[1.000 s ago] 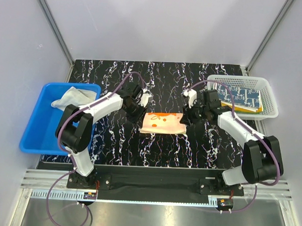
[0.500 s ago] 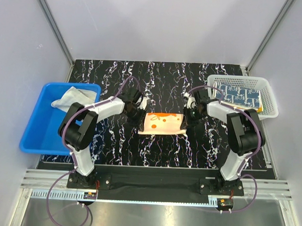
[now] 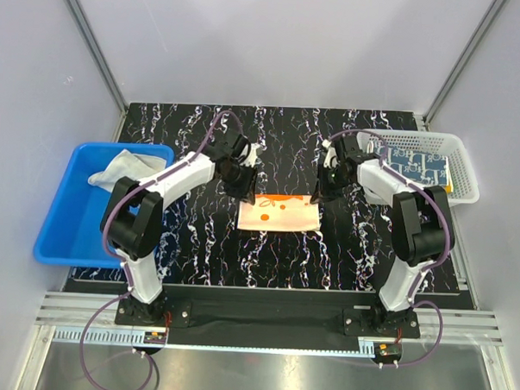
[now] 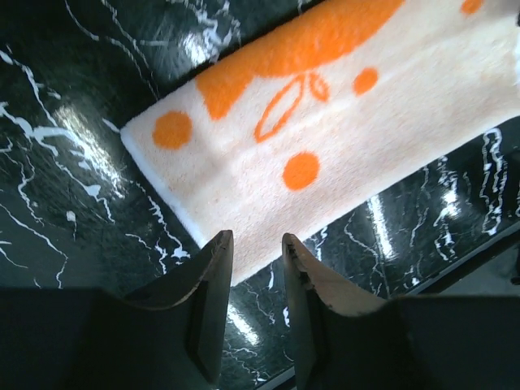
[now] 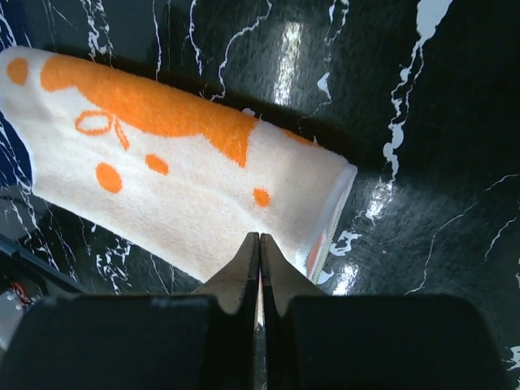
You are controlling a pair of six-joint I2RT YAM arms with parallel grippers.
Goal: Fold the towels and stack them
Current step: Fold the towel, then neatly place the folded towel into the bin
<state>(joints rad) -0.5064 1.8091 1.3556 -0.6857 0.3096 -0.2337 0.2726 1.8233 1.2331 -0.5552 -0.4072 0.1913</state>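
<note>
A cream towel with an orange fox print lies folded flat on the black marbled table, between the two arms. My left gripper hovers over its left end. In the left wrist view the jaws stand open above the towel, with nothing between them. My right gripper hangs over the right end. Seen from the right wrist, its fingers are pressed shut above the towel and hold nothing that I can see.
A blue bin at the left holds a crumpled whitish-beige towel. A white mesh basket at the far right holds a navy-patterned towel on top of a yellow one.
The left gripper has risen a little and the right has come down over the towel's ends. The right gripper has shut and the left has opened a little. The towel stays flat.
</note>
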